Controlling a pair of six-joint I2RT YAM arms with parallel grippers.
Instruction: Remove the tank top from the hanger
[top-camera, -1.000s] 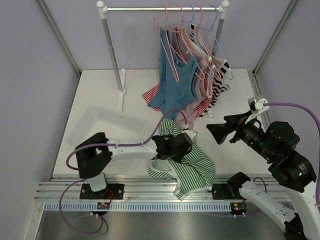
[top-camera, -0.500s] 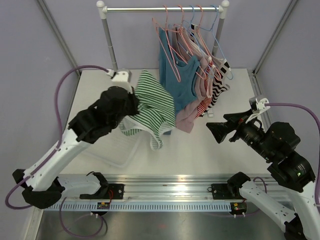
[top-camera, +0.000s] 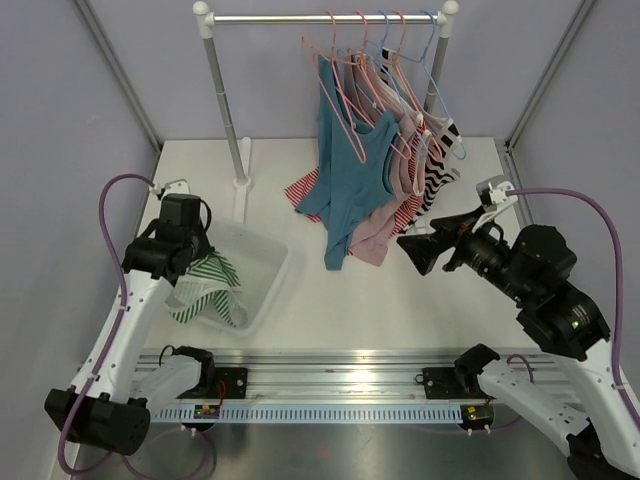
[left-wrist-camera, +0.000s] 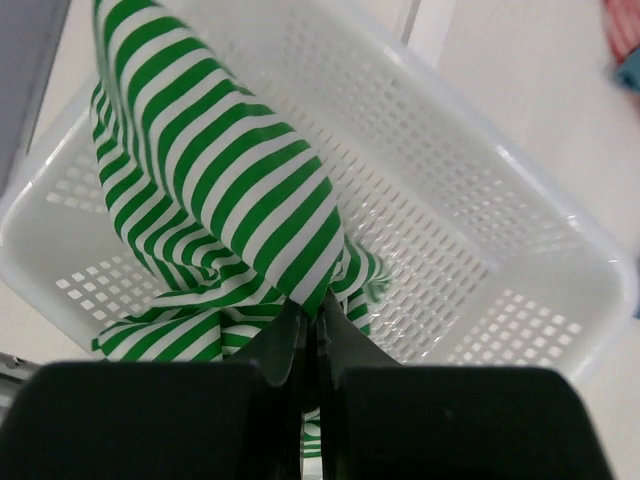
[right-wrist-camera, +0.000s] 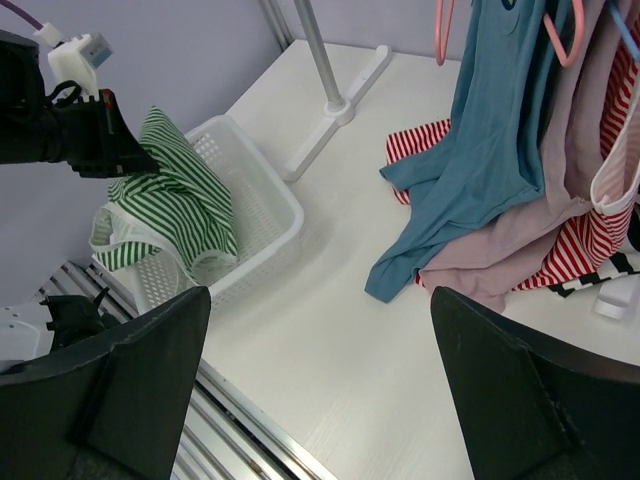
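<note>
Tank top pinched between closed left fingers, draped into basket

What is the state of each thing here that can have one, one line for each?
left gripper: shut on the green striped tank top
green striped tank top: held, dangling into the basket
basket: upright, the top's lower part inside
right gripper: open, empty
blue tank top: hanging up
</note>
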